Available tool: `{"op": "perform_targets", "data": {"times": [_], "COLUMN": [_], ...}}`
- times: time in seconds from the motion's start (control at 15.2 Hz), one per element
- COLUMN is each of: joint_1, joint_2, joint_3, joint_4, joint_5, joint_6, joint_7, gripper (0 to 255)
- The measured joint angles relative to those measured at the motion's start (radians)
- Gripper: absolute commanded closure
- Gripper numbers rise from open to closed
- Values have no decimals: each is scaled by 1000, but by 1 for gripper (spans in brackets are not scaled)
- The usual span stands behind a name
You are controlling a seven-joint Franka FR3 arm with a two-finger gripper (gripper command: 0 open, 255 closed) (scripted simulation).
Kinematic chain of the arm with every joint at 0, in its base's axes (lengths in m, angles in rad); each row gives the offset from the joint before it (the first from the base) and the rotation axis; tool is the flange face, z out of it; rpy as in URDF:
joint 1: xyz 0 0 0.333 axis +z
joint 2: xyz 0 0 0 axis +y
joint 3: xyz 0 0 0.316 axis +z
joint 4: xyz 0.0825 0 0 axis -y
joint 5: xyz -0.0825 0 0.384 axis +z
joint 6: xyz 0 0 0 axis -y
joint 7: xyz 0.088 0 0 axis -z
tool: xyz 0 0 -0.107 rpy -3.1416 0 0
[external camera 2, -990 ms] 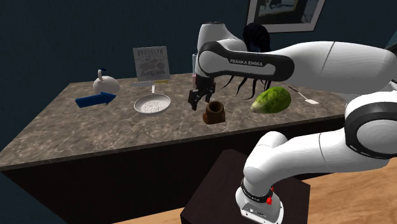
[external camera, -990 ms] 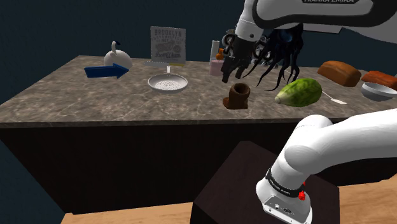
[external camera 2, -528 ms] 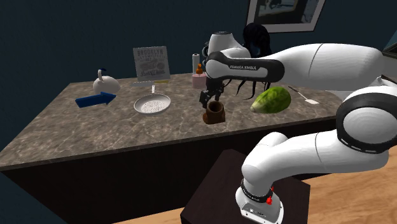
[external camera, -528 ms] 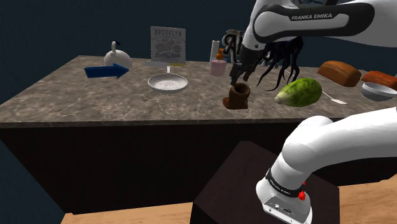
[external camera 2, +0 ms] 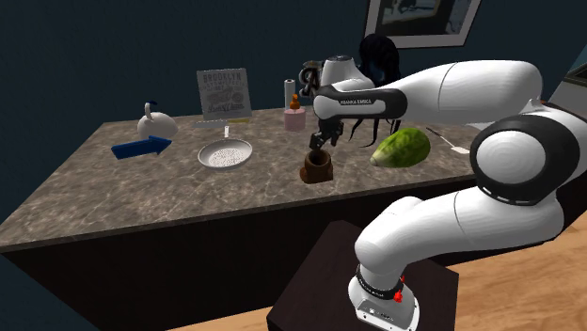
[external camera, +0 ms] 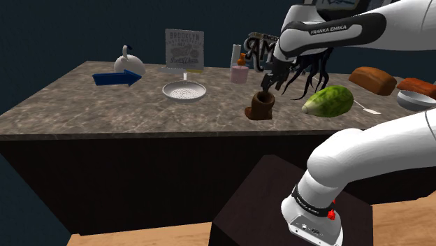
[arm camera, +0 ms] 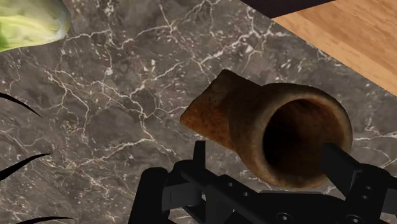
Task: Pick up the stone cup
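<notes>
Brown cup (arm camera: 249, 121) below end effector (arm camera: 267, 158) fingers (arm camera: 335, 165)

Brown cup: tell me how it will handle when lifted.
Probably rigid: the cup has thick walls. Its rough, mottled surface should resist slipping. The lump jutting from one side may make it tilt once the open gripper closes.

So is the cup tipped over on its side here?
No, the brown cup stands upright on the marble counter with its mouth facing up.
</notes>
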Motion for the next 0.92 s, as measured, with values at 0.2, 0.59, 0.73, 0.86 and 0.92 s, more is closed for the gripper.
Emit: {"op": "perform_targets", "data": {"times": [0.2, 0.59, 0.73, 0.86, 0.92], "joint_1": [-7, -12, -12, -12, -12], "joint_2": [11, 32, 32, 32, 32], "joint_3": [-11, -26, -26, -26, -26], "joint_4": [-24, -79, -82, -82, -82], "joint_5": [-11, -24, -24, -25, -25], "joint_6": [38, 114, 117, 118, 118], "joint_7": [-1, 1, 2, 2, 2], "gripper": [0, 255, 255, 255, 255]}}
